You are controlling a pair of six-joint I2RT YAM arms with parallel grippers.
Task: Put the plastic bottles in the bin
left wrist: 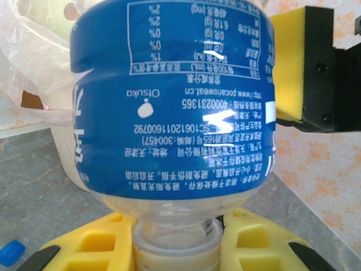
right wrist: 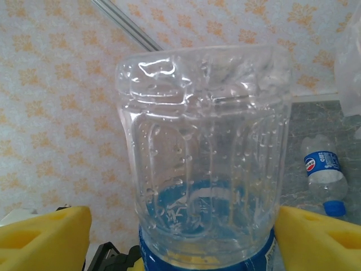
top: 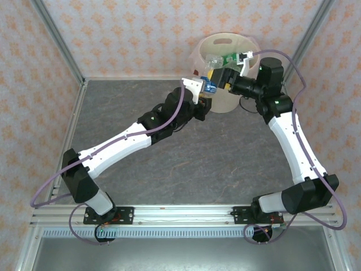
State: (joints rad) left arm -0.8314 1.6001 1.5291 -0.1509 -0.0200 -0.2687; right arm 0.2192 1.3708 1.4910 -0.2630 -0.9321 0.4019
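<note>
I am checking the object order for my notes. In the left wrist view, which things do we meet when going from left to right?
blue cap → blue-label bottle → yellow pad

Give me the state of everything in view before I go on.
Left gripper: shut on the blue-label bottle, at its neck.
Right gripper: open, jaws straddling that bottle's body.
Blue-label bottle: held beside the bin, not yet in.
Bin: upright, lined, holding a clear bottle and a green bottle.
Pepsi bottle: lying on the table, capped.
</note>
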